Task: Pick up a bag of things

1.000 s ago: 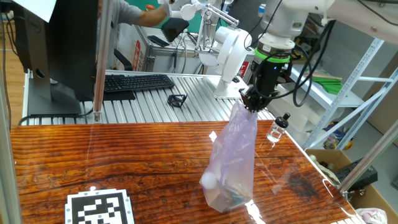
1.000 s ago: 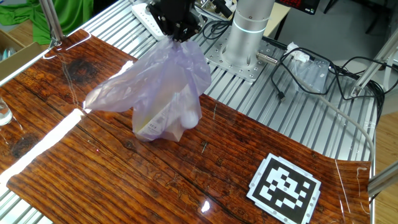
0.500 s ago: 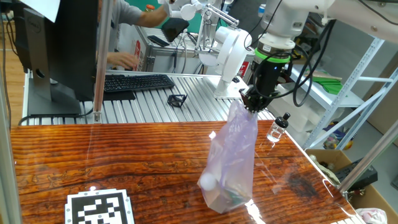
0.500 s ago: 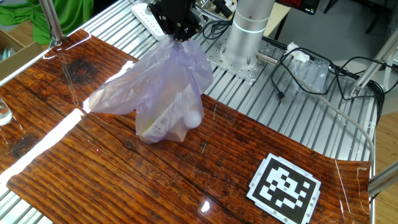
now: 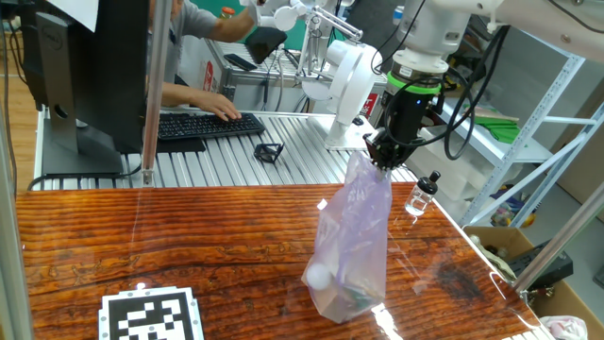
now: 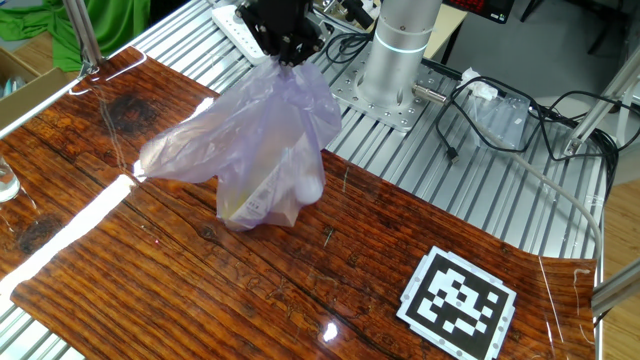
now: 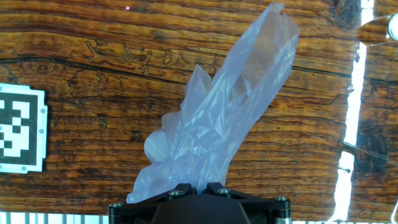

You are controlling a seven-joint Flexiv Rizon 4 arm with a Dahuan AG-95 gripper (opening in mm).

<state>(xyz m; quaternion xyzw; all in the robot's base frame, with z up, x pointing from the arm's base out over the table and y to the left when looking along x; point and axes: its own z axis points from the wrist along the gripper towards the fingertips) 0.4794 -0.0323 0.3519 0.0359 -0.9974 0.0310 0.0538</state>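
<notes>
The bag of things [image 5: 353,244] is a crinkly pale lilac plastic bag. It hangs from my gripper [image 5: 385,159], which is shut on the bag's gathered top. A small white ball [image 5: 319,276] and greenish items show through near its bottom. In the other fixed view the bag [image 6: 262,150] hangs below the black gripper [image 6: 290,62], its base at or just above the wooden table [image 6: 150,270]. In the hand view the bag [image 7: 214,124] fans out from between the fingers [image 7: 198,186].
A small glass bottle [image 5: 421,196] stands on the table's edge right of the bag. A marker tag [image 5: 151,316] lies at the front left and shows in the other fixed view [image 6: 458,302]. A person types on a keyboard [image 5: 203,124] behind. The arm's base [image 6: 395,55] stands near.
The bag swings very slightly under the gripper; the gripper holds its place. A person's hand has come onto the keyboard behind the table.
</notes>
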